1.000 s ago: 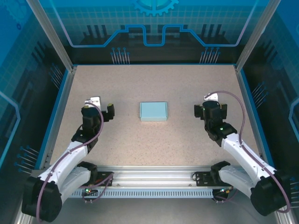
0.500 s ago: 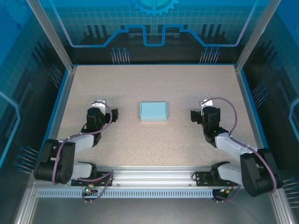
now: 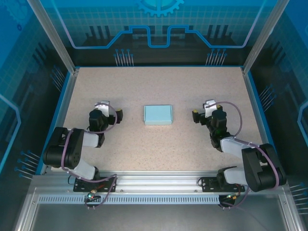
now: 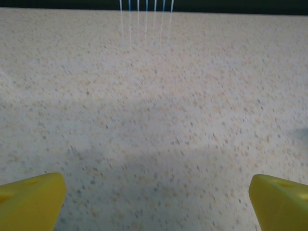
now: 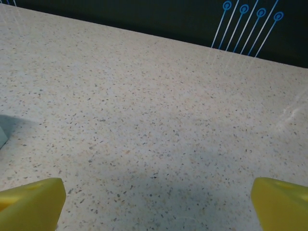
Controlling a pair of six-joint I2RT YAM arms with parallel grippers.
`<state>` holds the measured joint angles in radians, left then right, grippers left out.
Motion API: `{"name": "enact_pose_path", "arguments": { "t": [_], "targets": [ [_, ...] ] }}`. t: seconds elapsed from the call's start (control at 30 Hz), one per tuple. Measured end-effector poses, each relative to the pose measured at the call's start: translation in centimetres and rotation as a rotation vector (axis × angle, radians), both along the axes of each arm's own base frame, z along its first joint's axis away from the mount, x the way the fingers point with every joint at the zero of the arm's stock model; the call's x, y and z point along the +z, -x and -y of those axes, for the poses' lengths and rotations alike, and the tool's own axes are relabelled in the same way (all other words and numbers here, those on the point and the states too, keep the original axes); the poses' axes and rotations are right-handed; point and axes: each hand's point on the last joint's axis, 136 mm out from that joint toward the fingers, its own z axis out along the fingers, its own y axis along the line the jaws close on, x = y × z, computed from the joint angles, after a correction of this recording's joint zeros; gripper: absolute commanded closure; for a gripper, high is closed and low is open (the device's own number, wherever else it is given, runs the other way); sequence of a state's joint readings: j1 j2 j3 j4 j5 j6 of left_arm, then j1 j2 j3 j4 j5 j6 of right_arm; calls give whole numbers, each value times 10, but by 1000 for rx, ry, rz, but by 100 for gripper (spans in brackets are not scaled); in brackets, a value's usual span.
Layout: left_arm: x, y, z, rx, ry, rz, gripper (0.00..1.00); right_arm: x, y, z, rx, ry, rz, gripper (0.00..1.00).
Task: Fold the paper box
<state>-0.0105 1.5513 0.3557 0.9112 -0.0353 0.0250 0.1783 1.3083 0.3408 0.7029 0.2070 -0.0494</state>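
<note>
Currently I read the paper box (image 3: 158, 115) as a closed flat rectangle lying on the counter (image 3: 159, 86) between the two arms, well apart from both. A pale sliver at the left edge of the right wrist view may be its corner, cut off by the frame. The left gripper (image 3: 109, 109) and right gripper (image 3: 202, 109) sit low with fingers (image 4: 29, 202) spread wide and empty, the yellow tips cropped at the bottom corners of each wrist view.

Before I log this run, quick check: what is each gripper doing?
Left gripper: open, holding nothing.
Right gripper: open, holding nothing.
</note>
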Motion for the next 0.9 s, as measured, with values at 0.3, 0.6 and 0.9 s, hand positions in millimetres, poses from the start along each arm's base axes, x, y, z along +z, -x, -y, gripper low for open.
{"name": "enact_pose_path", "arguments": {
  "t": [0.3,0.6,0.9],
  "targets": [
    [5,-5,-5,11,10,11,1,-42,-16,13,4,-35,-108,0],
    [5,-5,-5,16,21,10,1,-30,-26,17,4,-68,-81,0],
    [5,-5,-5,16,21,10,1,-30,-26,16,6,-69,-81,0]
  ]
}}
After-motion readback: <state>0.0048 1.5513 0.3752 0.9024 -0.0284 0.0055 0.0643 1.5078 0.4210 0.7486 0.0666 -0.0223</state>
